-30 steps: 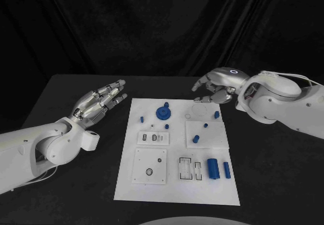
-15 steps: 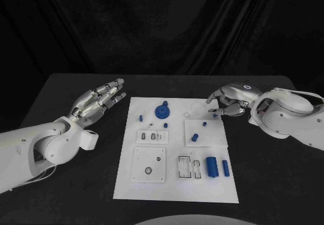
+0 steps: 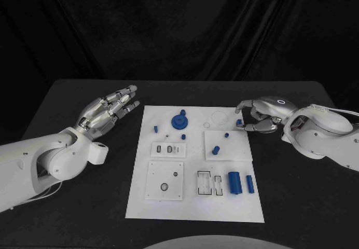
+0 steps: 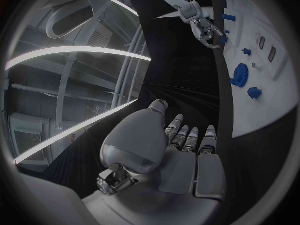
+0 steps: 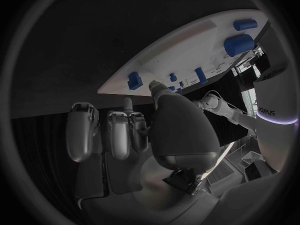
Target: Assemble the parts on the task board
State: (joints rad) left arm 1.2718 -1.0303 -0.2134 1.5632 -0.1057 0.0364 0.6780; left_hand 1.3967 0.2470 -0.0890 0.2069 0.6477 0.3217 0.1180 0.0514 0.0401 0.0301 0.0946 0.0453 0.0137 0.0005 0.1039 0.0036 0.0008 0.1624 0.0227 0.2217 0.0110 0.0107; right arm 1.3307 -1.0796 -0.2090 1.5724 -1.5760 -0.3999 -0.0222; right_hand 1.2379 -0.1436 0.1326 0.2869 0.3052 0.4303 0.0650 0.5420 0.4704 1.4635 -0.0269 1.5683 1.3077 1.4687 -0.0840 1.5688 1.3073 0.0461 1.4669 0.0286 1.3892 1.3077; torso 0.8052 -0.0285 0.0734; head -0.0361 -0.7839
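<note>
The task board point(image 3: 196, 207) lies flat in the middle of the black table point(image 3: 67, 207), between my two arms. My left hand point(image 3: 107, 111) hovers above the table just beside the board's far left corner, fingers extended and slightly spread, holding nothing. My right hand point(image 3: 259, 116) sits at the board's far right corner with its fingers curled inward; the fingertips point(image 3: 240, 123) are touching or just beside a small blue peg point(image 3: 239, 122) near that edge, and I cannot tell whether they pinch it. Other parts on the board: a blue gear point(image 3: 180, 122) toward the far side, a large blue cylinder point(image 3: 235, 182) and a slimmer blue pin point(image 3: 250, 184) side by side near the right edge.
</note>
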